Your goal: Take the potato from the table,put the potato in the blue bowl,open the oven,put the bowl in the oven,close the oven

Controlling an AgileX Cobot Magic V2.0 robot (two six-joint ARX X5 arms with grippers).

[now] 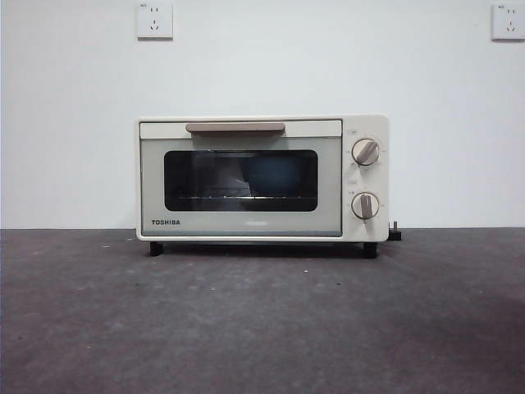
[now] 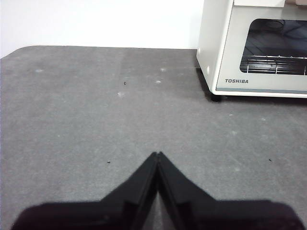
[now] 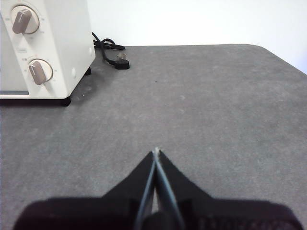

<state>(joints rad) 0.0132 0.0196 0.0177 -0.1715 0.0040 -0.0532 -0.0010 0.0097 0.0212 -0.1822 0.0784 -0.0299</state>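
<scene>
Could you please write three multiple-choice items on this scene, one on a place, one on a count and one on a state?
1. Where does the blue bowl sit?
A. On the table in front of the oven
B. Inside the oven
C. On top of the oven

2. How many round knobs does the oven have?
A. Two
B. Three
C. Four

3. How is the oven door?
A. Hanging open
B. Removed
C. Closed

Answers: 1 B, blue shows through the glass; 2 A, two stacked on its right panel; 3 C, it lies flush with the front.
</scene>
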